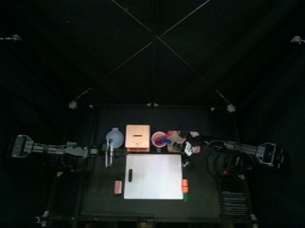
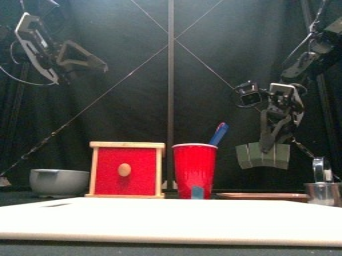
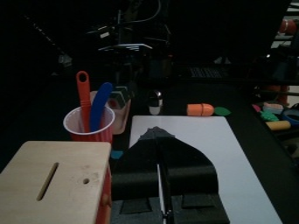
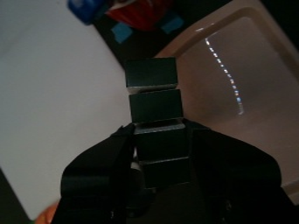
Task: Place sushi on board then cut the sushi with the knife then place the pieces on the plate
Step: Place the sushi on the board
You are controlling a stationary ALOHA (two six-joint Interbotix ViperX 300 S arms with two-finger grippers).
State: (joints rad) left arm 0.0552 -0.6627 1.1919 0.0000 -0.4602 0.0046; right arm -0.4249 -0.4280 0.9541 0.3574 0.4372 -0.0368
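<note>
on the left, the left tool (image 3: 158, 131) hangs high just to the left of the white board (image 2: 160, 222). its jaws look pressed together with nothing between them. beyond it, along the far side of the tabletop, we see the blue-grey bowl (image 2: 58, 181), then the wooden box (image 2: 127, 170), then the red cup (image 2: 195, 172) with the blue knife (image 2: 217, 133) and the red knife (image 3: 82, 87) standing in it.

the board lies flat in the middle of the tabletop and we see no sushi on it.

to the right, the right tool (image 4: 158, 131) is lifted clear of the tabletop with its jaws clamped on the sushi roll (image 4: 155, 105). the roll's long axis runs crosswise to the jaws, so the free blocks stick out on both sides of them. below the roll is the left edge of the pink tray (image 4: 239, 70), with the board just beside that edge.

we judge that the coming move turns on this: the board lies to the left of the held roll, so the right arm, already carrying the roll, has to bring it left and lower it flat. the cup with the knives stands between the 2 arms on the far side, and the right arm is nearer to it.
</note>
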